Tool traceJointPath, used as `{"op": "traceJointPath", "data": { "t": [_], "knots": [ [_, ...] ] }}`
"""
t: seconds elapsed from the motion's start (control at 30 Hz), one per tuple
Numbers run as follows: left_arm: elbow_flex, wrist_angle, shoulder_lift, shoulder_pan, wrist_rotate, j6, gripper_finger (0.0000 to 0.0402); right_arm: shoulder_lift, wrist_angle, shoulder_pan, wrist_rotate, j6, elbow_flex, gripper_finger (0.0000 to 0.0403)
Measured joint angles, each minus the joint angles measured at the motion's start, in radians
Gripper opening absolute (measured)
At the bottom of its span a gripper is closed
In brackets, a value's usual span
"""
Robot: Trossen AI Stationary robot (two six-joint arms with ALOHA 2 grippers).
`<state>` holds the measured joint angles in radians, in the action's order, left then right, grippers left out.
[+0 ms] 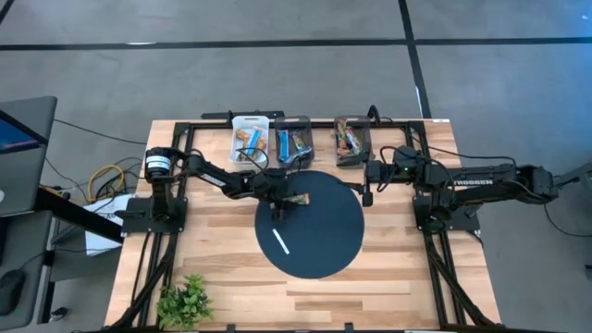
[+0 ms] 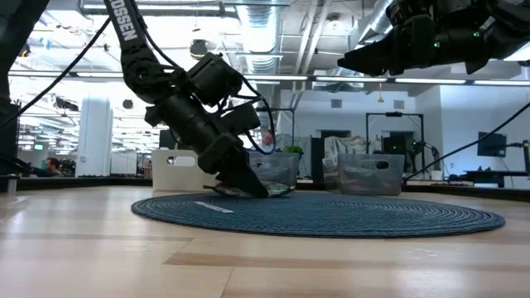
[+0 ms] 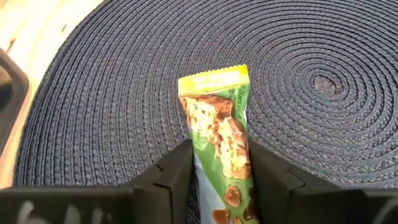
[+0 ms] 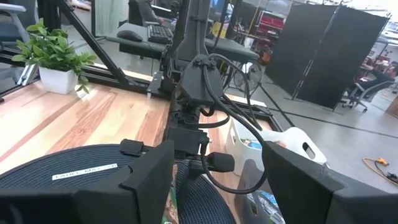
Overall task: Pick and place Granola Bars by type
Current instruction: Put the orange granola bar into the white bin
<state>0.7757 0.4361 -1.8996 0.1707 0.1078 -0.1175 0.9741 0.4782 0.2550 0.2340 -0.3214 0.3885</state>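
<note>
Green-wrapped bar [image 3: 222,134] lies on the mat [image 1: 324,240], near its middle, with my left gripper [image 3: 219,180] straddling the bar's middle, jaws closing but not yet pinching. Gripped that near its centre it's less likely to droop or slip. Right gripper [image 1: 366,197] waits spread at the mat's edge.

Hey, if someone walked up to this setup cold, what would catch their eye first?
Probably the left gripper down on the round dark woven mat at the table's middle, its fingers either side of a green-wrapped granola bar. Next, the one white and two clear bins of bars along the table's far edge, and the thin white label lying on the mat. The right gripper hangs raised at the mat's right edge.
</note>
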Motion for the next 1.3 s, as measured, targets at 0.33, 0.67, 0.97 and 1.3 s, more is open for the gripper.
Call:
{"op": "traceJointPath", "data": {
  "t": [0.33,0.67,0.97,1.3],
  "knots": [
    [-0.001,0.004,0.003,0.000,-0.001,-0.013,0.0091,0.000,-0.005,0.001,0.000,0.000,0.000,0.0240],
    [-0.003,0.018,0.094,-0.003,-0.045,0.009,0.0086,0.000,-0.009,0.001,0.000,0.008,0.001,0.0240],
    [-0.002,-0.089,0.258,-0.003,-0.311,0.002,0.0086,0.000,-0.032,0.001,0.000,0.034,0.001,0.0240],
    [-0.002,-0.184,0.390,0.014,-0.919,0.001,0.0086,0.000,-0.060,0.000,0.000,0.045,0.001,0.0240]
  ]
}}
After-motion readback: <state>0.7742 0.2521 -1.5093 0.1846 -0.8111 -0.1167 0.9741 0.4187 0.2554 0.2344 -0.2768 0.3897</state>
